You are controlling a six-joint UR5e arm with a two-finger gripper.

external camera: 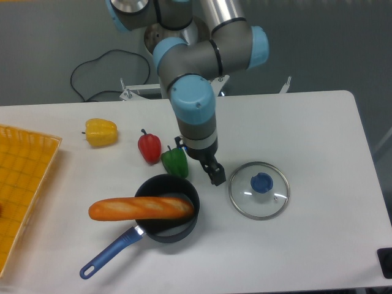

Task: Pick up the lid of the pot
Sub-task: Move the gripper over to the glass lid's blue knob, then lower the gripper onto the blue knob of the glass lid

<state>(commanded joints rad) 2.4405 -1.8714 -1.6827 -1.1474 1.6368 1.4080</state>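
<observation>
The gripper (pixel 199 160) hangs below the arm near the middle of the view, its two fingers spread apart with nothing seen between them. To its right, the clear glass pot lid (pixel 247 201) lies flat on the table, with its blue knob (pixel 262 182) facing up. The right-hand finger is just up and left of the lid's rim in the view, not touching it as far as I can tell. How high the fingertips are above the table is hard to judge.
A black pan (pixel 166 231) with a blue handle (pixel 112 251) holds a bread loaf (pixel 141 208) that juts out leftward. Behind it are a green pepper (pixel 175 163) and a red pepper (pixel 149 147). A yellow pepper (pixel 101 132) and an orange crate (pixel 24 177) are at left.
</observation>
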